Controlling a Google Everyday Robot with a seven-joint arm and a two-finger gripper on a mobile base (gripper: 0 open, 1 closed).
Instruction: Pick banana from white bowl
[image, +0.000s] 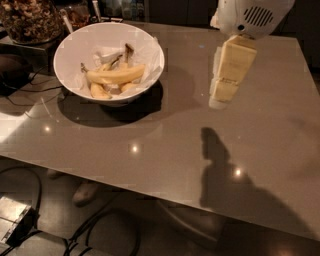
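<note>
Where the grey bench (150, 165) comes nearest me, the arm's shadow (220, 165) lies dark on it. Farther back the hand (219, 102) hangs tip-down above the bench, well apart from the white bowl (70, 50); whether it is wide or narrow I cannot tell. The banana (116, 76) lies across the bowl, beside smaller bananas (99, 91). Behind stands a dark container of brown bits (27, 20).

Place: we take this for a kitchen-like snack corner with a robot at work; we cannot tell more.
Food: far left on the grey counter (150, 135), a white bowl (75, 50) holds the banana (116, 75); a dark container (27, 20) of brown bits stands beyond.
Floor: loose cables (100, 235) lie near left.
Robot: the pincer (220, 97) hangs over the counter's far right.
</note>
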